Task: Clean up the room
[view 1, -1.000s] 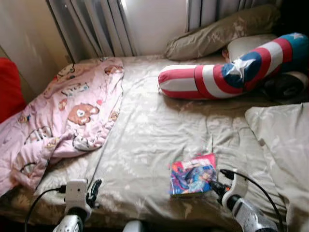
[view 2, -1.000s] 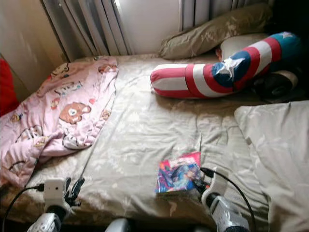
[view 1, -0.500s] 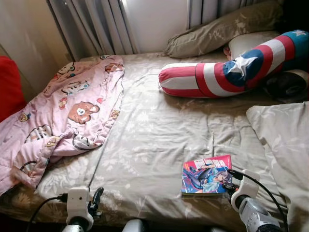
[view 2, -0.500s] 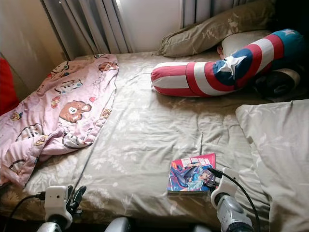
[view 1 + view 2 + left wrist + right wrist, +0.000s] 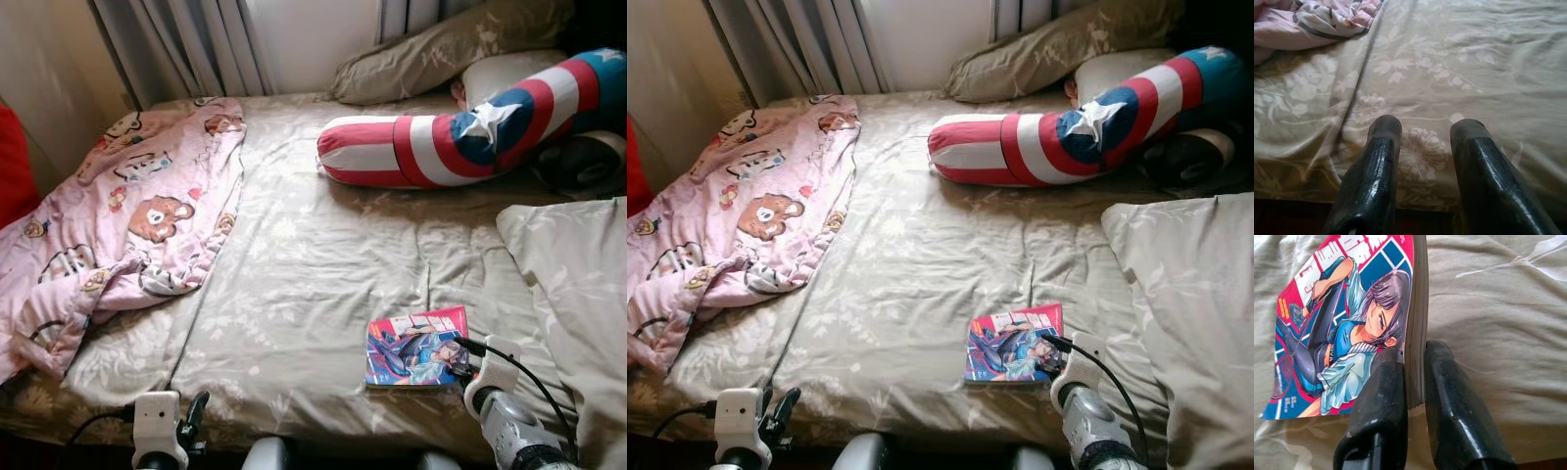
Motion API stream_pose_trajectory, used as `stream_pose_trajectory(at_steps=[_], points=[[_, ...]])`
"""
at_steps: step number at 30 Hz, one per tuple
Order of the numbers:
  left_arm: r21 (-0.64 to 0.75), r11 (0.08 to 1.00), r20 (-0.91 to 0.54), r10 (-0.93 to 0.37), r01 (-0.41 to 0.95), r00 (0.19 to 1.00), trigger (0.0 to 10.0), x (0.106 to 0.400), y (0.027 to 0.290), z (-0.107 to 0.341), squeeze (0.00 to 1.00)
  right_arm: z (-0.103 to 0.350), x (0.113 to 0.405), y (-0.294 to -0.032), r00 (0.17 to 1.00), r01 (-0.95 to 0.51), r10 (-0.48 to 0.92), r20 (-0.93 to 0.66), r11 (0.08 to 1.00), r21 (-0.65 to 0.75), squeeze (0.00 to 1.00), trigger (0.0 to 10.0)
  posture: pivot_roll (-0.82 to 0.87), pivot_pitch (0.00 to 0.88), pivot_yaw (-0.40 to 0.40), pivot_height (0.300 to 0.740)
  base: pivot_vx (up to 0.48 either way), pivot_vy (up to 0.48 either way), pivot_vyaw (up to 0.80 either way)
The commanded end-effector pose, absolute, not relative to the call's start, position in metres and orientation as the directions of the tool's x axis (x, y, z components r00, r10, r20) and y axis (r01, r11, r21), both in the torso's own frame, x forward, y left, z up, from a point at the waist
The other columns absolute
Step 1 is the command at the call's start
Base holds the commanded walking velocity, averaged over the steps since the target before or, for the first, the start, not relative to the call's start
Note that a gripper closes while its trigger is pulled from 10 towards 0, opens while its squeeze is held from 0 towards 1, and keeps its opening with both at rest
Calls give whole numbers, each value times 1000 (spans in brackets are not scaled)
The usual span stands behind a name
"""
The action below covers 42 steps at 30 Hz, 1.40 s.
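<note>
Book [image 5: 1347, 318] edge sits pinched in the right end effector [image 5: 1413, 382]; lift straight off the bed [image 5: 294, 264], keeping grip firm. Left end effector [image 5: 1422, 147] gapes idle.

olive floral bed sheet [image 5: 313, 255], pink bear-print blanket [image 5: 118, 225], red-white-blue starred bolster [image 5: 460, 137] (pink-edged comic book [image 5: 416, 346] too).

Home bedroom, bed [image 5: 313, 255] with floral sheet, pillows [image 5: 441, 49], pink cartoon blanket [image 5: 118, 225], curtains [image 5: 186, 44]
</note>
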<state>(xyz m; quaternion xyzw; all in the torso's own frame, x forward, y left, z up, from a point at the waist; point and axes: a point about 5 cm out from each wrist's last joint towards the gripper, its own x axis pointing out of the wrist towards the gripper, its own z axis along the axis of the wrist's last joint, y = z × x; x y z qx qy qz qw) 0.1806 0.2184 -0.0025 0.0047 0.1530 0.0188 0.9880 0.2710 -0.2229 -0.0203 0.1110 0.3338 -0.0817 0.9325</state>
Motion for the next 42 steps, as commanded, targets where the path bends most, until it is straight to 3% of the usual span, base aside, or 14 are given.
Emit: stream_pose_trajectory(at_steps=[1,12,15,21,22,23,31,39,40,41,42], points=[[22,999,-322,45,-40,946,10000,176,220,-4,0,-19,274,-221,765,208,-82,-639,970,123,0,10000,123,118,97,642,0,0,0],[26,998,-335,56,-50,940,10000,171,220,0,0,-17,278,-217,769,159,-84,-634,985,63,0,10000,132,121,95,642,0,0,0],[27,998,-337,56,-49,940,10000,171,220,0,0,-17,278,-218,768,165,-90,-634,984,61,71,10000,131,122,95,642,0,0,0],[27,998,-344,58,-52,937,10000,169,220,1,0,-17,276,-221,766,175,-104,-634,983,50,71,10000,134,119,95,642,0,0,0],[27,998,-344,58,-52,937,10000,169,220,1,0,-17,277,-221,767,177,-108,-632,983,46,98,10000,134,119,95,642,0,0,0],[27,998,-346,59,-53,936,10000,168,220,1,0,-16,277,-223,771,180,-119,-625,983,34,455,10000,135,117,94,642,0,0,0],[27,998,-348,62,-56,935,10000,168,220,1,0,-9,282,-231,784,195,-164,-598,981,-13,416,10000,135,116,94,642,0,0,0],[25,998,-352,61,-56,934,10000,168,220,2,0,-6,286,-232,790,202,-175,-587,979,-19,451,10000,133,117,95,642,0,0,0],[25,998,-353,61,-56,934,10000,169,220,2,0,-6,286,-232,791,201,-174,-587,979,-20,663,10000,135,117,95,642,0,0,0],[25,998,-352,61,-56,934,10000,169,220,2,0,-6,286,-231,791,201,-174,-587,979,-20,663,10000,135,117,95,642,0,0,0],[24,998,-352,60,-55,934,10000,169,220,2,0,-6,285,-231,789,200,-178,-589,979,-28,792,10000,135,117,95,642,0,0,0]])
